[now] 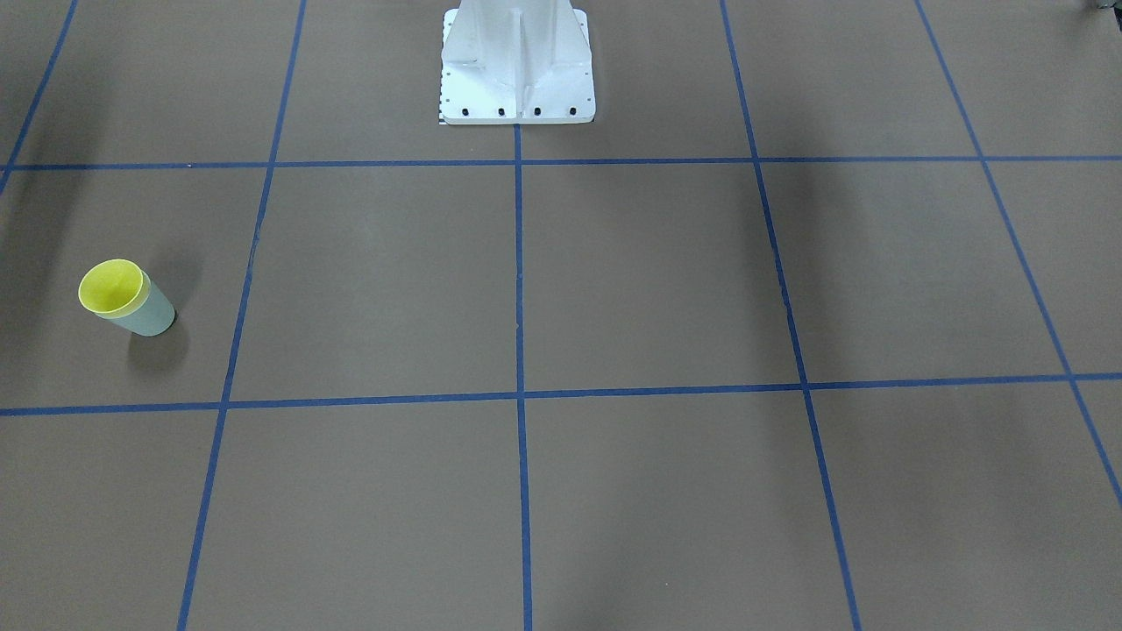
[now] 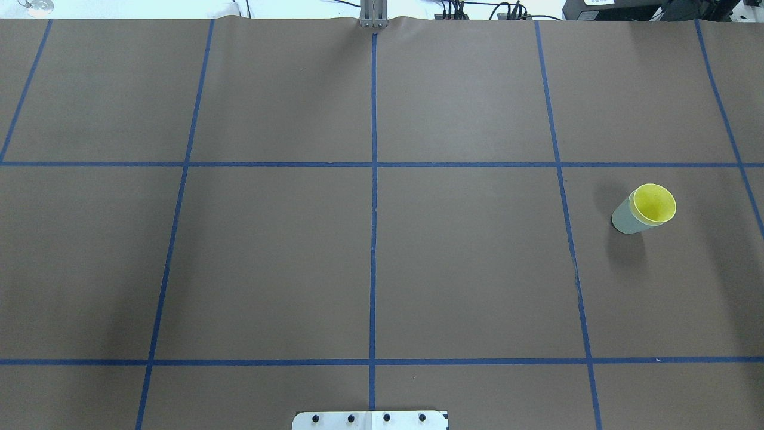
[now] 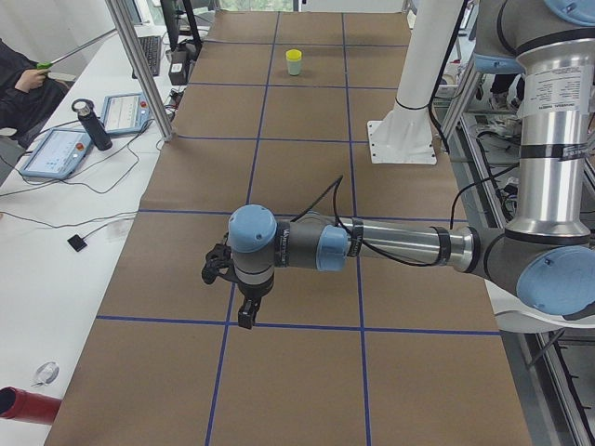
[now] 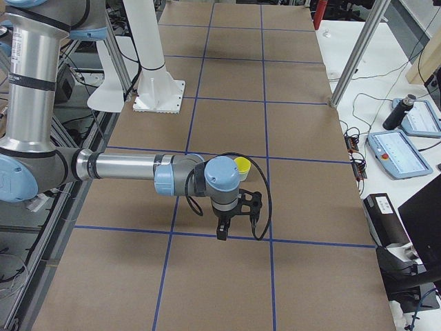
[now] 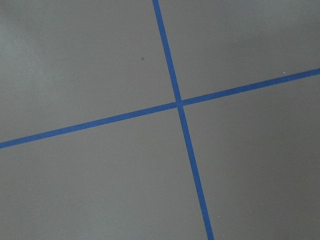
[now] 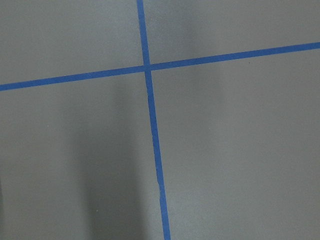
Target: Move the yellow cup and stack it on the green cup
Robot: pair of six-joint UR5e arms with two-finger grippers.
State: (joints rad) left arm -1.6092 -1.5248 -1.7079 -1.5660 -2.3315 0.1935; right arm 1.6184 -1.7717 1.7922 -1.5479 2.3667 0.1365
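Observation:
The yellow cup (image 2: 654, 203) sits nested inside the green cup (image 2: 624, 218), and only its rim and inside show. The pair stands upright on the robot's right side of the table. It also shows in the front-facing view, yellow cup (image 1: 110, 287) in green cup (image 1: 151, 314), and far off in the exterior left view (image 3: 294, 61). The left gripper (image 3: 244, 314) hangs over the near end of the table, far from the cups. The right gripper (image 4: 221, 232) hangs in front of the cups, whose yellow rim (image 4: 242, 164) peeks out behind the arm. The right gripper is open; I cannot tell whether the left gripper is open or shut.
The table is covered in brown paper with a blue tape grid (image 2: 373, 164). The robot's white base (image 1: 517, 66) stands at the middle of the table's robot side. Side benches hold tablets (image 3: 58, 151), a bottle (image 3: 90, 124) and cables. Both wrist views show only paper and tape.

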